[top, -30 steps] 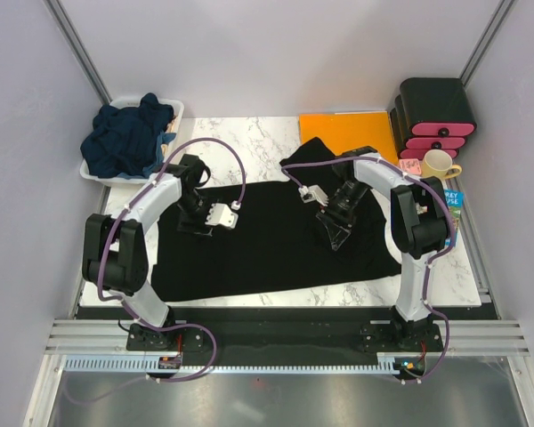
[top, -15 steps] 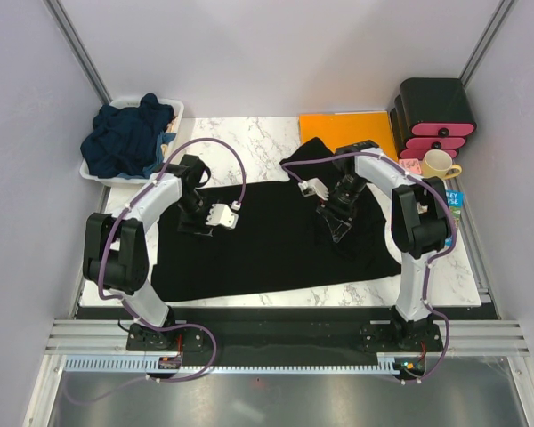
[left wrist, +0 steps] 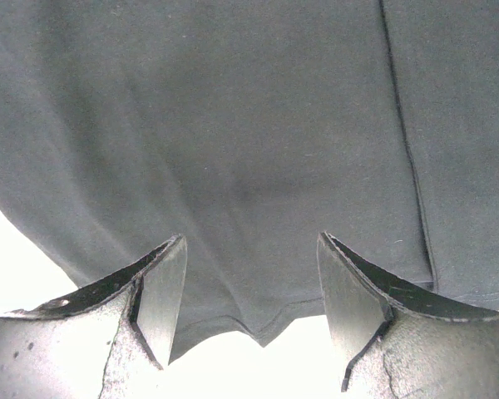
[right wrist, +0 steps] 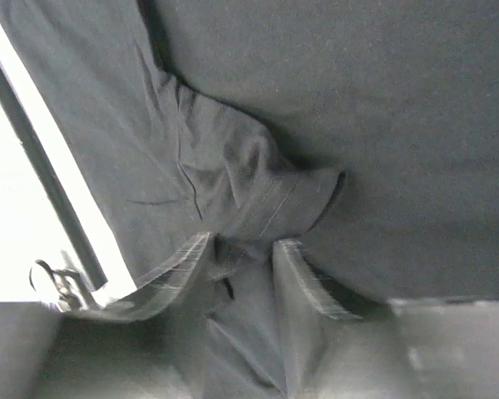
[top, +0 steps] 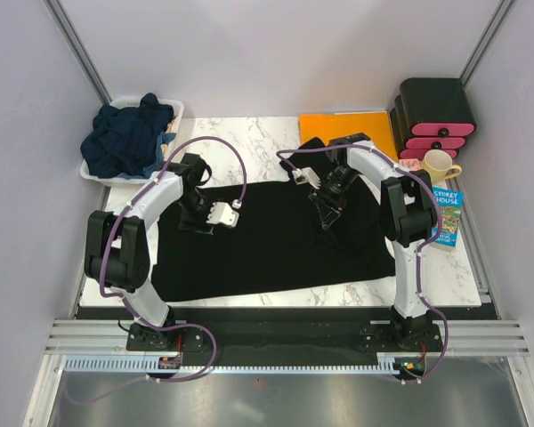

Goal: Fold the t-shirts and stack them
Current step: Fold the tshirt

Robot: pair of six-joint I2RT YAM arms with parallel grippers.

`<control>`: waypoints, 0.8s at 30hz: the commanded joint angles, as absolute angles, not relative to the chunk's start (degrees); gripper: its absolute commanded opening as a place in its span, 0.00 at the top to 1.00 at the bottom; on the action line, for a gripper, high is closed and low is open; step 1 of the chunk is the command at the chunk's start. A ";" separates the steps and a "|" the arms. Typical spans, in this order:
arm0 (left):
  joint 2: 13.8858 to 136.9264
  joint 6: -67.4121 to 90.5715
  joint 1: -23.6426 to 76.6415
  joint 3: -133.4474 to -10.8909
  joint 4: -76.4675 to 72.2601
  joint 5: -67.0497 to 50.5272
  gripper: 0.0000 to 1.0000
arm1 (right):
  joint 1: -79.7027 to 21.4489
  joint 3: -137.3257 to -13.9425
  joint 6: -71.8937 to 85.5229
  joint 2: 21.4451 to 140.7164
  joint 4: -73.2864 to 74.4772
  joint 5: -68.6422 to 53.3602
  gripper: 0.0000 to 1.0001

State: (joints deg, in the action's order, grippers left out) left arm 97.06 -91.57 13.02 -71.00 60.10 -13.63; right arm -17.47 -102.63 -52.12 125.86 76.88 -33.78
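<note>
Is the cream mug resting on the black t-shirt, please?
No, the mug stands clear of the black t-shirt, beside the drawer unit at the table's far right.

There is one plain black cloth t-shirt [top: 267,245], one tangled heap of dark navy t-shirts [top: 125,142] that cannot be numbered, one white basket [top: 93,174], one flat orange sheet [top: 347,129], one cream mug [top: 438,164], one book [top: 446,218] and one black box [top: 436,102] with three pink drawers [top: 440,131].

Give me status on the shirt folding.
Done: nothing folded or stacked. In hand: the black shirt lies spread on the table. The right gripper has its jaws astride a bunched fold of it, grip unclear. The left gripper hovers open over its edge. Left: all folding, plus the navy shirts heaped in the bin.
</note>
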 commanded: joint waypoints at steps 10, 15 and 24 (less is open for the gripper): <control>99.05 -93.25 13.71 -74.27 60.29 -14.85 0.29 | -19.33 -107.57 -53.79 124.81 79.72 -34.28 1.00; 99.75 -93.43 14.06 -74.71 60.21 -14.94 0.29 | -22.76 -111.09 -56.06 123.93 79.37 -27.52 1.00; 100.20 -93.17 14.15 -75.59 60.29 -14.50 0.29 | -28.30 -106.63 -59.06 123.93 73.05 -12.33 0.89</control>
State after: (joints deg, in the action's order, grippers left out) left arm 99.85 -91.61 13.91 -73.60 59.92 -13.63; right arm -27.03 -108.90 -56.64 126.89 76.49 -21.12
